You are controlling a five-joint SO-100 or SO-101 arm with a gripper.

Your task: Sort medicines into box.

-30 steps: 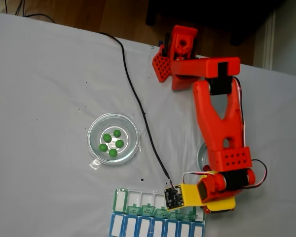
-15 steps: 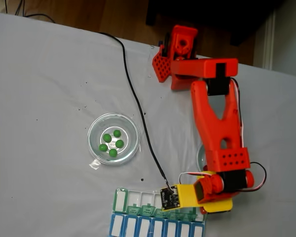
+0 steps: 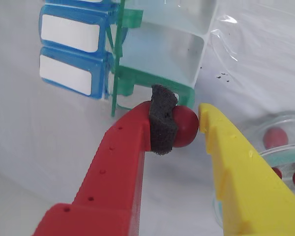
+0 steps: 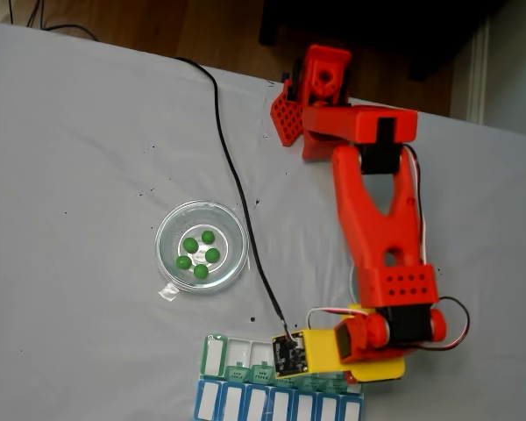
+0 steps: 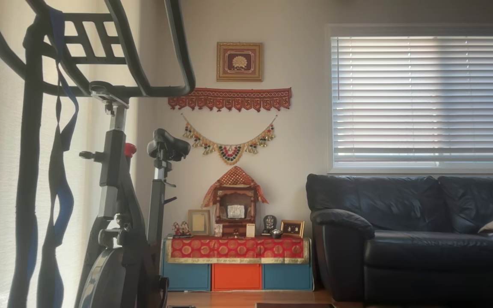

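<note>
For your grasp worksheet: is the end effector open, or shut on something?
Shut on a red pill. In the wrist view, the end effector pinches it between the dark foam pad and the yellow finger, near the pill box.

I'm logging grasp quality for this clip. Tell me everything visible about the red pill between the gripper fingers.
The red pill is a small, glossy, round bead, deep red, looking like hard plastic or a coated tablet. In the wrist view it is pinched in the gripper: dark foam padding on the red finger presses one side, the yellow finger touches the other. About half of it is hidden by the foam. It sits just short of the pill box, near a green lid.
</note>
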